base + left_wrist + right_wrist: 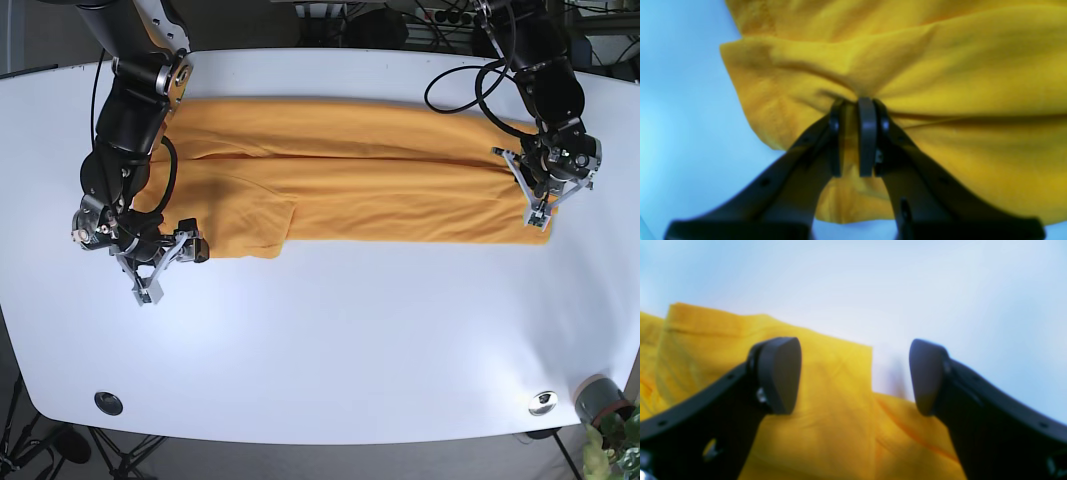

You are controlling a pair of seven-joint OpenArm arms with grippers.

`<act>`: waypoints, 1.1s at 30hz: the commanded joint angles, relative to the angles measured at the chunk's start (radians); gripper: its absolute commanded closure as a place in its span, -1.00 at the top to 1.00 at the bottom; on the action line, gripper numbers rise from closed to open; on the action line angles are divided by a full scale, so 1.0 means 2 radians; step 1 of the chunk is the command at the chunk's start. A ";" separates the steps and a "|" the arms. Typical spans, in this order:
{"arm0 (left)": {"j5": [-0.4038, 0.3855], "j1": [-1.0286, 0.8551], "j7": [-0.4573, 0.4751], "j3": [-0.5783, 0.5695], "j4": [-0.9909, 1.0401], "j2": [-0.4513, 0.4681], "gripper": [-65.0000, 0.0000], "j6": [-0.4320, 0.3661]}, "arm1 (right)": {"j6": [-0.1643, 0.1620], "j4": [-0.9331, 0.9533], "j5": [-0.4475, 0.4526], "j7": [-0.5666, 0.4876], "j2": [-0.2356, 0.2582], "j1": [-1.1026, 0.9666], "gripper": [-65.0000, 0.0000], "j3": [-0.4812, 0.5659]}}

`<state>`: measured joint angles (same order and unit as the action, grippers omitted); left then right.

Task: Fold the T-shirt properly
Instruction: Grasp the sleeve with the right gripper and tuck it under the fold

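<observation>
- Right arm: descends from the upper left of the base view, bent over the shirt's left end, wrist low at the left edge.
- Right gripper: released, jaws spread wide; in its wrist view the pads bracket a sleeve corner without touching it.
- T-shirt: yellow, lying flat as a long band across the upper half of the white table, folded lengthwise, one sleeve flap protruding at lower left.
- Open room: the whole lower half of the table is bare; a broad margin also lies left of the shirt.
- Left arm: enters from the upper right, wrist above the shirt's right end.
- Left gripper: clenched on a bunched fold of the T-shirt near its right edge.
</observation>
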<state>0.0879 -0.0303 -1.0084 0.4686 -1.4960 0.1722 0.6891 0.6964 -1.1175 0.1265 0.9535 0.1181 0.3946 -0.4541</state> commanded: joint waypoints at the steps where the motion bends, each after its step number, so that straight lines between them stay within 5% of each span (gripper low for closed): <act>1: -0.002 -0.003 -0.017 -0.002 0.003 -0.004 -0.81 0.004 | 0.001 -0.005 0.007 -0.008 0.003 0.016 0.46 0.000; 7: -0.002 -0.003 -0.017 -0.002 0.003 -0.004 -0.81 0.004 | 0.001 -0.004 0.008 -0.010 0.001 0.013 0.42 0.000; 15: -0.002 -0.003 -0.017 -0.002 0.003 -0.004 -0.81 0.004 | 0.001 -0.002 0.010 -0.021 0.001 0.013 -0.48 0.000; 19: -0.002 -0.003 -0.017 -0.002 0.003 -0.004 -0.81 0.004 | 0.001 -0.003 0.010 -0.021 0.001 0.013 -0.73 0.000; 25: -0.002 -0.003 -0.017 -0.002 0.003 -0.004 -0.81 0.004 | 0.001 -0.013 0.011 -0.021 0.001 0.013 -0.99 0.000; 33: -0.002 -0.003 -0.017 -0.002 0.004 -0.004 -0.81 0.004 | 0.001 -0.094 0.009 -0.021 -0.010 -0.024 -1.00 -0.001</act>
<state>0.0891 -0.0303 -1.0084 0.4683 -1.4960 0.1719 0.6891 0.6964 -1.2732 0.1341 0.9287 0.1040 0.3252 -0.4557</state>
